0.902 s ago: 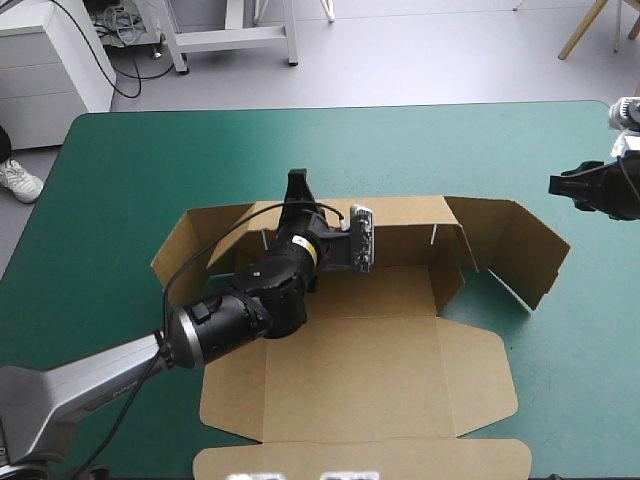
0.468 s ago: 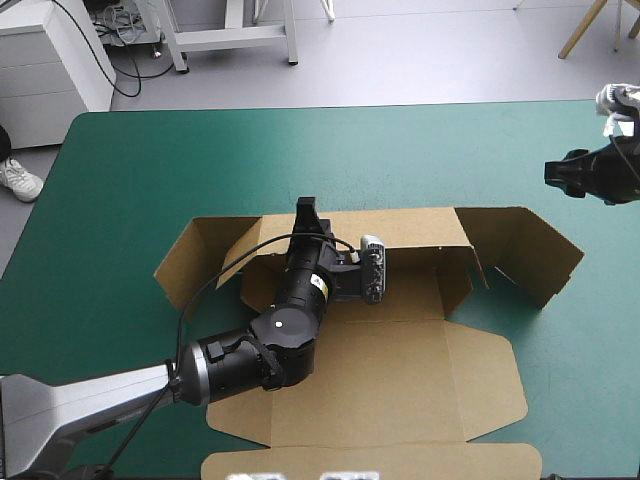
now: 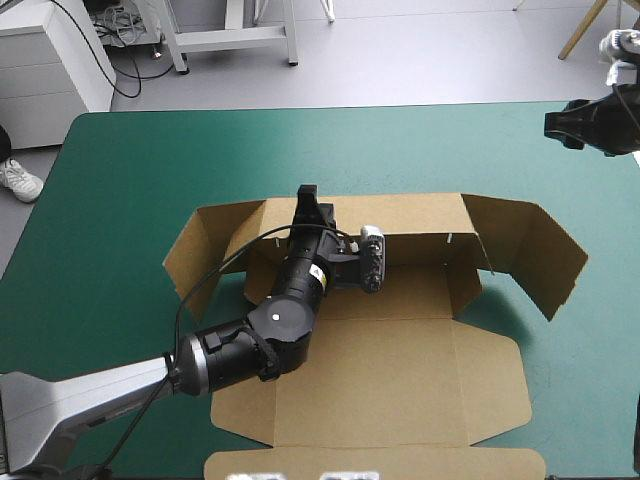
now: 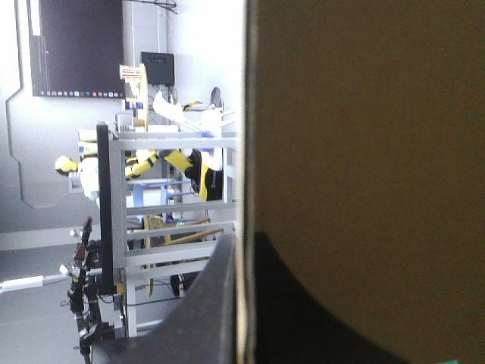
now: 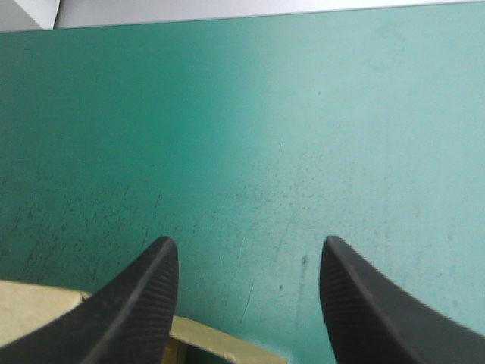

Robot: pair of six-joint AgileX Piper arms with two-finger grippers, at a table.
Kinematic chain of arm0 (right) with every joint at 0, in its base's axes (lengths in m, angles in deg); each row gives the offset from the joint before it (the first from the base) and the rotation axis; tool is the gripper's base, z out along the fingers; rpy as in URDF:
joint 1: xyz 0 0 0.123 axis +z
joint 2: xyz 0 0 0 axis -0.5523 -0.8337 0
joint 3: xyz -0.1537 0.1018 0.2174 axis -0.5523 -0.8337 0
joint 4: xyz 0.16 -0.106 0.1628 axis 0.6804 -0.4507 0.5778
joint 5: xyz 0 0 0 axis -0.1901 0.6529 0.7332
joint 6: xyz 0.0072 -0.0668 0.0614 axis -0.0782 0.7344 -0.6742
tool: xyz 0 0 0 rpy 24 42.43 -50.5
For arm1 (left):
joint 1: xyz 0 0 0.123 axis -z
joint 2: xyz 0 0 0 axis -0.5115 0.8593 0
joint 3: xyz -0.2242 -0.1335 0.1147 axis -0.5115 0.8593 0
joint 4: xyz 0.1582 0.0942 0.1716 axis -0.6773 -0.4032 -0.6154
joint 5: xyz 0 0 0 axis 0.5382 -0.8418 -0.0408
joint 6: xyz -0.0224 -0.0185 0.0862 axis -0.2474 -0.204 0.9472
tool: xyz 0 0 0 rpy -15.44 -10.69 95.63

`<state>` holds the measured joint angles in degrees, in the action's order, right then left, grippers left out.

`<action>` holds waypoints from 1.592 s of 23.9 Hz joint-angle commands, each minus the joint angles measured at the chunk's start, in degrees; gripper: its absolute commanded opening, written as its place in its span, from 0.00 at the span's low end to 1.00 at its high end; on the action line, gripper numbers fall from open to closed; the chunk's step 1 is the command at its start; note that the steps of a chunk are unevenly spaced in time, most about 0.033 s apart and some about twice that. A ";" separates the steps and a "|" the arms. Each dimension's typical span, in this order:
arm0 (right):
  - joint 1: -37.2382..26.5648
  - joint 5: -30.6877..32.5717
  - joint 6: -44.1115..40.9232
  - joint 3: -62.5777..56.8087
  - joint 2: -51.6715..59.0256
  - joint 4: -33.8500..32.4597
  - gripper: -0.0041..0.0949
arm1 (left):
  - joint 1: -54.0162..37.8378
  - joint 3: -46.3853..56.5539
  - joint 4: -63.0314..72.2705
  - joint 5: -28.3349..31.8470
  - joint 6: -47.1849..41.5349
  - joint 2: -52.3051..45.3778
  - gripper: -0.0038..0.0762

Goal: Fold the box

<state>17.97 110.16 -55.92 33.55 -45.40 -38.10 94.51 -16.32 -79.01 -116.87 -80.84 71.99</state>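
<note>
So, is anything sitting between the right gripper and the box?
Nothing visible. The right gripper hangs open above the teal-green cover near its far right corner. Only bare cover lies between it and the box's raised right flap. The left gripper is shut on the back wall.

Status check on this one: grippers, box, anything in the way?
Left gripper shut on box, at its back wall. Right gripper open over table, far right, off the box. Back wall raised, near panels flat. Nothing in the way.
</note>
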 commanded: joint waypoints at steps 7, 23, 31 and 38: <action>4.12 -7.55 -0.51 1.71 -6.33 -0.09 0.57 | -3.81 -0.88 -6.64 2.24 -1.11 -2.39 0.04; 4.12 -10.25 1.08 2.39 -11.28 3.46 0.56 | -13.08 -0.60 -10.98 13.16 -6.64 0.70 0.04; 4.77 -7.18 1.08 5.88 -17.15 5.21 0.56 | -13.19 -0.60 -11.36 11.25 -6.67 1.83 0.04; 5.90 -2.02 2.17 5.77 -18.72 5.08 0.56 | -13.19 -0.60 -12.60 11.25 -7.85 2.18 0.04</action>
<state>23.45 108.13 -54.87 37.56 -67.06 -35.16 81.04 -15.28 -89.63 -103.45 -87.43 75.99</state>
